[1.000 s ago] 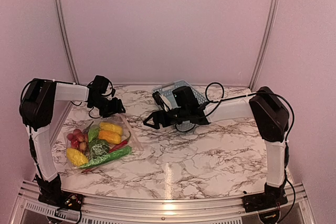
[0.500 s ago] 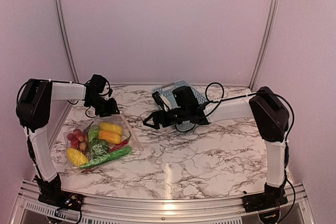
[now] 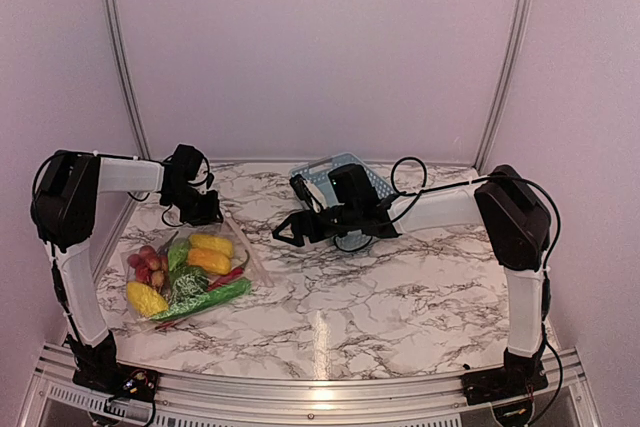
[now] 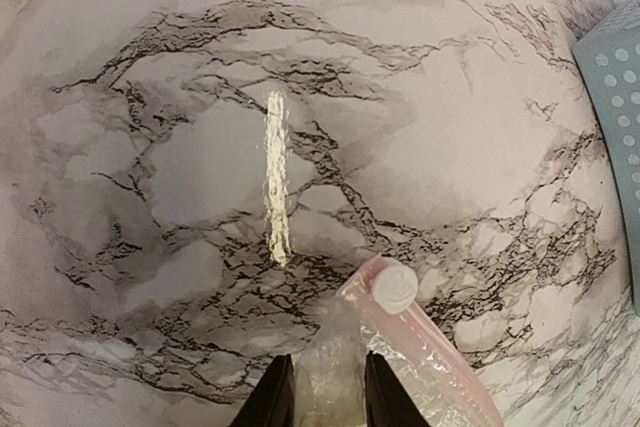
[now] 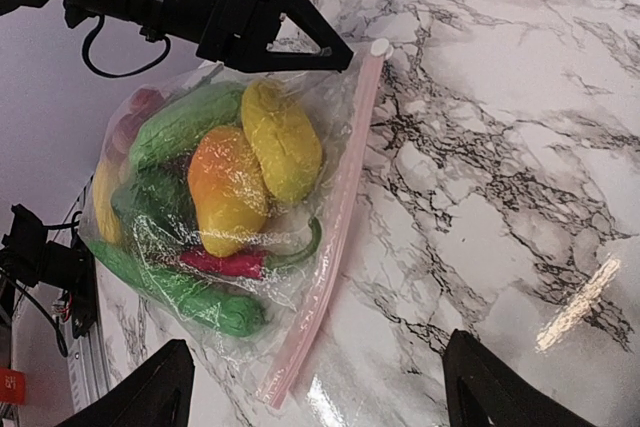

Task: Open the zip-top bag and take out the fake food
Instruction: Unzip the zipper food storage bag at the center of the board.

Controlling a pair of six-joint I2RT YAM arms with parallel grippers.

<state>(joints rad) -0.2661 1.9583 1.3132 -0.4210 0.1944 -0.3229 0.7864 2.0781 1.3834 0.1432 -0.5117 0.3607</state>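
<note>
From above, the bag [image 3: 190, 272] lies flat on the tabletop [image 3: 400, 287] just ahead of and below the left tool [image 3: 213, 215], whose tips reach the bag's far corner. The food [image 3: 200, 262] is all inside it: yellow, orange, green and red pieces packed together. The right tool [image 3: 280, 234] hangs well to the side of the bag, pointing toward it and touching nothing. The basket [image 3: 322, 172] sits just behind this tool's wrist.

In the left wrist view, the left tool [image 4: 328, 397] shows only its two fingertips [image 4: 277, 399] at the bottom edge, with a narrow gap between them. Clear film of the bag [image 4: 330, 362] fills that gap, but I cannot tell whether the tips pinch it or only straddle it. The pink strip [image 4: 430, 347] runs off to one side of the tips, and its white slider [image 4: 392, 287] is at the end just ahead of them. A corner of the basket [image 4: 615, 97] is far off, apart from the bag.

In the right wrist view, the right tool [image 5: 318, 347] is released, its fingers [image 5: 150, 392] spread wide at the bottom corners with nothing between them. The bag [image 5: 130, 217] lies ahead of it, and the strip [image 5: 330, 227] is the nearest edge. The food [image 5: 250, 167] is sealed behind the film. The left tool [image 5: 340, 55] meets the bag's far corner beside the slider [image 5: 380, 47].
</note>
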